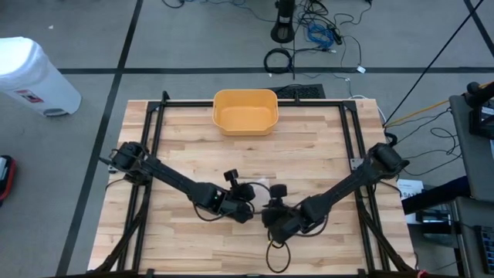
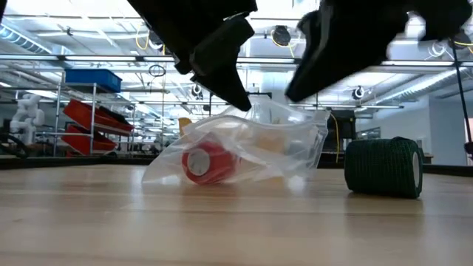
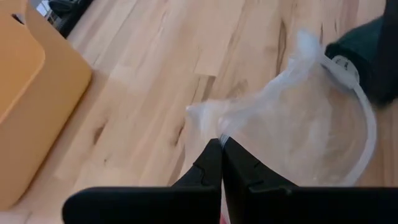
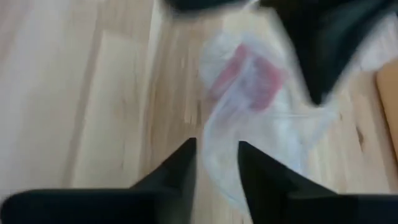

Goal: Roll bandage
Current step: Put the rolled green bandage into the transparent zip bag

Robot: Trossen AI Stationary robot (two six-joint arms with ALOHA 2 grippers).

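On table, clear bag (image 2: 251, 151), red roll (image 2: 203, 162)

Bin (image 1: 245, 111) at far edge of table (image 1: 185, 154), centred. Both arms meeting mid-table, nearer front edge: left gripper (image 2: 244, 103) & right gripper (image 2: 293, 94) side by side over bag (image 2: 244, 151). Bag on tabletop w/ roll (image 2: 203, 162) inside, toward its left end in low view. Second roll (image 2: 384, 167) on table just right of bag, apart from it.
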